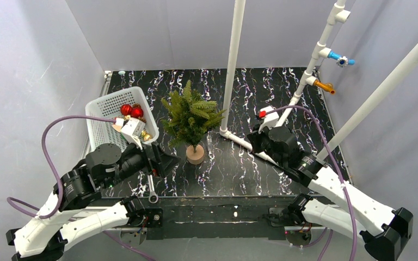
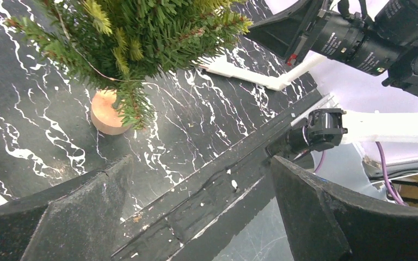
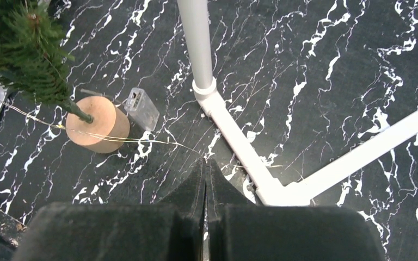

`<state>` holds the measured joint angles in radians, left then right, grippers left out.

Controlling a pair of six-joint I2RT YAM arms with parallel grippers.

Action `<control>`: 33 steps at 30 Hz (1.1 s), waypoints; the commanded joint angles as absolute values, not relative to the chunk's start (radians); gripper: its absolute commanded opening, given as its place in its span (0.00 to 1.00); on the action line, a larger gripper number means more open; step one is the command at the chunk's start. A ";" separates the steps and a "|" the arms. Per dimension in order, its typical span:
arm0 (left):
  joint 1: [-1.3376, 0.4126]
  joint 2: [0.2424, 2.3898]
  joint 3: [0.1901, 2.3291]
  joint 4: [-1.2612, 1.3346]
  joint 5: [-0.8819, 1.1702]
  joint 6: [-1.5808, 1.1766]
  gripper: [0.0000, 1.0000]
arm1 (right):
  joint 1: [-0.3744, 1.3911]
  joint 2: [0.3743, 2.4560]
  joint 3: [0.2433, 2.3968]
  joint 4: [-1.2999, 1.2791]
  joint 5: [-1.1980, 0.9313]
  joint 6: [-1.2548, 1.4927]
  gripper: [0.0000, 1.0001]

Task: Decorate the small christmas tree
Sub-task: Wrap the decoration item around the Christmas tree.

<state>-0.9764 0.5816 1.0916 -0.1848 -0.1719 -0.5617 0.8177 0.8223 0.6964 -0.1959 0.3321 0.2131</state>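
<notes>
The small christmas tree [image 1: 191,117] stands mid-table, the red baubles [image 1: 131,111] unhung in the basket [image 1: 99,135], so I judge most remains; my left gripper [image 2: 200,166] is spread empty, my right gripper [image 3: 206,166] pressed together.

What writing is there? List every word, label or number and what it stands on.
No text can be read.
Pale marks on the right arm's black housing, left wrist view: too blurred to read.
Clear box beside the small christmas tree: no legible label.
</notes>
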 commanded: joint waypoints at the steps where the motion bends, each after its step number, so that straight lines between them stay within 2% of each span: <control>1: -0.976 0.565 1.087 -0.160 -0.235 -0.527 0.98 | 0.771 0.827 0.763 -0.121 0.269 0.168 0.01; 21: -0.976 0.519 1.068 -0.173 -0.263 -0.471 0.98 | 0.613 0.923 0.862 -0.085 0.158 0.137 0.01; 33: -0.976 0.427 1.059 -0.241 -0.291 -0.430 0.98 | 0.555 1.057 0.958 -0.091 0.103 0.101 0.01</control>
<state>-0.9764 0.4625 1.0714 -0.2249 -0.2470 -0.4519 0.5735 1.0275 0.8917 -0.1375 0.1360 0.1280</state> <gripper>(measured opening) 0.981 0.022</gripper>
